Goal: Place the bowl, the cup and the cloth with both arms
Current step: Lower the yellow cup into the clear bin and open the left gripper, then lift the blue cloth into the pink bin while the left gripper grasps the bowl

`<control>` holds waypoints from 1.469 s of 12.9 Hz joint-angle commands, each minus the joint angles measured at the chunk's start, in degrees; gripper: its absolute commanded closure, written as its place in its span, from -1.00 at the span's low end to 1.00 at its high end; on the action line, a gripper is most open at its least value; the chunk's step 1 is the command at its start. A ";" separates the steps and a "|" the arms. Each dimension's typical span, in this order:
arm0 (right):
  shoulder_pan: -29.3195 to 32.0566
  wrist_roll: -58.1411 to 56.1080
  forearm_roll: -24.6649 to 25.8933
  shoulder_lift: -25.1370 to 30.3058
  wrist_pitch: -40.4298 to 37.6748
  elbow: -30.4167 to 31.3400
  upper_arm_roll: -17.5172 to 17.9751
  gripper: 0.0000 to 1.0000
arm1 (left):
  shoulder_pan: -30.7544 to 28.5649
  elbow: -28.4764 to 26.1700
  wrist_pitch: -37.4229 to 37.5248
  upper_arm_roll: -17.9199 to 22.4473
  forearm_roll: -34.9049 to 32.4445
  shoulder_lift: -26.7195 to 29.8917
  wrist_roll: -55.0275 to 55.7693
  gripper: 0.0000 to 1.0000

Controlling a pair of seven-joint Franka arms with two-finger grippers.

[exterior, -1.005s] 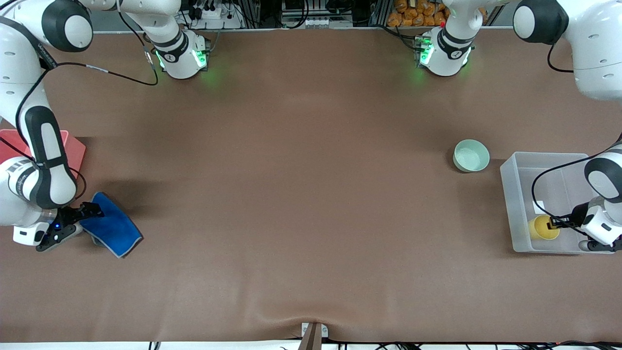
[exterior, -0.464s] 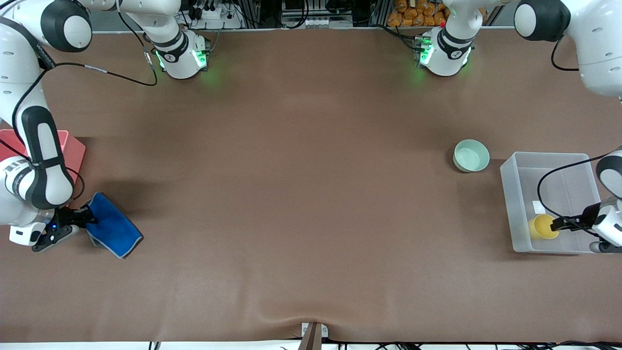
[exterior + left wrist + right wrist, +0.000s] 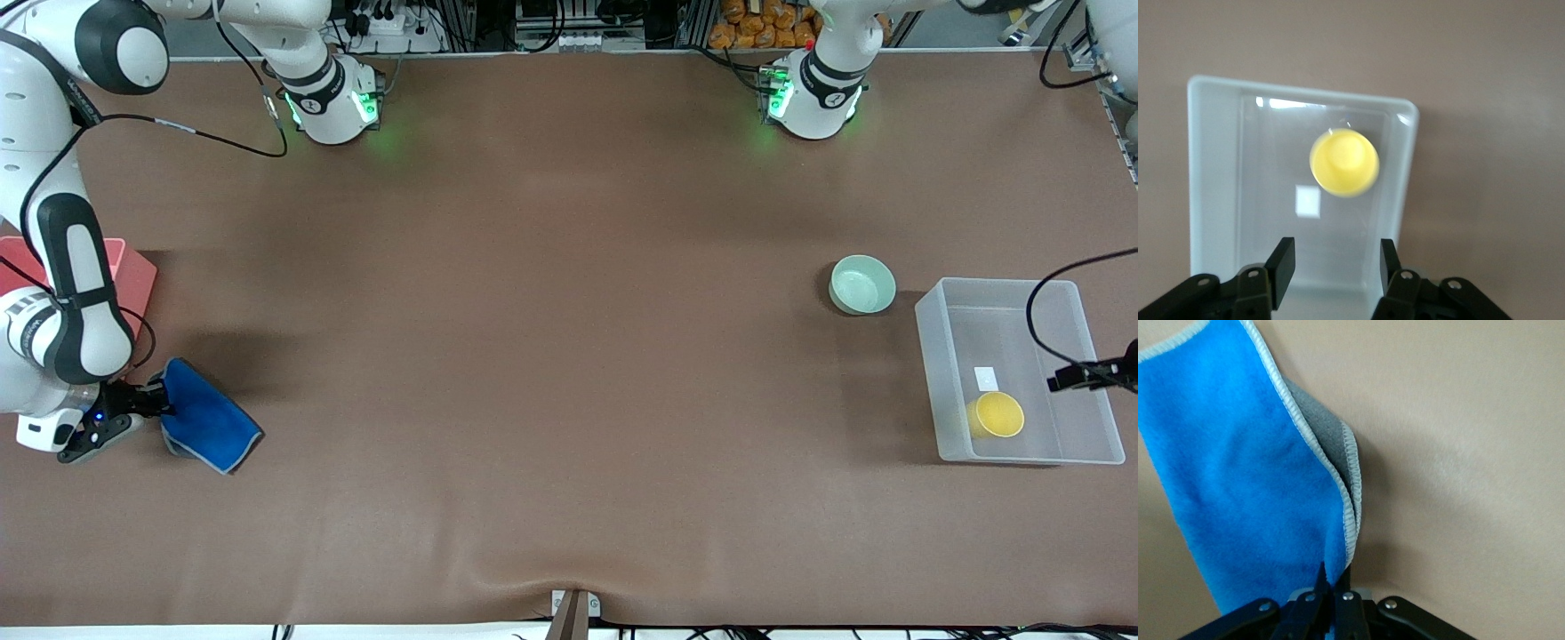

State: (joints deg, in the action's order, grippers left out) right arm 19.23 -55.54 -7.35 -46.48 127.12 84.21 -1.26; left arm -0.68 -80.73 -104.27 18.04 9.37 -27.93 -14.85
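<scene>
right end effector [image 3: 151, 400] pinches the blue cloth [image 3: 206, 425] by its edge, lower left of frame on the tabletop [image 3: 551, 356]. left end effector [image 3: 1331, 263] is spread wide, empty, above the clear bin [image 3: 942, 373]; yellow cup [image 3: 997, 414] sits inside. green bowl [image 3: 861, 284] beside the bin.

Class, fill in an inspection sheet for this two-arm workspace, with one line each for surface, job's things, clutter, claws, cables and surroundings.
Surface: brown table cover, wrinkled at the edge nearest the front camera.
Job's things: yellow cup upright in the clear bin; green bowl on the table beside the bin; blue cloth folded, one edge pinched.
Clutter: red tray at the right arm's end.
Claws: right claw shut on the cloth; left claw open over the bin, holding nothing.
Cables: black cables along both arms.
Surroundings: shelving and boxes past the arm bases.
</scene>
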 commanded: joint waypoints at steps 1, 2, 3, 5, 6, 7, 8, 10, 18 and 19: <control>0.02 -1.15 -1.08 4.54 -5.55 0.52 0.55 1.00 | 4.80 -11.16 0.56 0.07 -1.99 8.56 7.26 -0.18; 0.02 -1.15 -1.08 6.29 -7.57 0.52 0.56 1.00 | 5.68 -15.20 -0.14 -0.37 -2.07 11.29 8.60 -0.17; -0.07 -1.15 -1.08 8.31 -9.68 0.52 0.56 1.00 | 5.69 -18.81 -1.45 -1.59 -2.08 13.58 10.09 -0.17; -0.07 -0.54 -1.08 12.71 -15.21 0.69 0.47 1.00 | 5.69 -27.85 -8.02 -4.49 -2.69 17.80 14.65 -0.17; 0.02 -0.45 -1.08 14.64 -18.11 0.69 0.38 1.00 | 5.61 -32.16 -11.89 -6.07 -4.43 19.13 16.76 -0.17; 0.02 -0.45 -1.00 16.58 -20.49 0.69 0.29 1.00 | 5.52 -36.82 -16.19 -7.65 -5.67 20.79 20.18 -0.17; 0.20 -0.36 -0.91 18.34 -22.77 0.69 0.20 1.00 | 5.52 -40.69 -19.89 -8.97 -6.46 22.20 22.39 -0.17; 0.81 -0.45 -0.56 21.24 -26.30 0.69 -0.23 1.00 | 5.43 -48.08 -26.39 -10.39 -7.52 23.00 23.37 -0.16; 11.43 -6.59 6.47 26.18 -29.13 -0.36 -0.41 1.00 | 4.03 -62.61 -38.81 -10.39 -15.61 23.71 24.69 -0.16; 13.62 -7.29 7.17 26.00 -28.52 -0.27 -0.41 1.00 | 3.94 -63.14 -39.43 -10.39 -16.22 23.71 24.78 -0.16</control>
State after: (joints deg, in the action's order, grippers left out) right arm 28.75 -60.55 -1.69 -21.21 97.94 83.09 -2.66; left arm 3.98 -140.77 -141.76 7.87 -4.43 -6.75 8.34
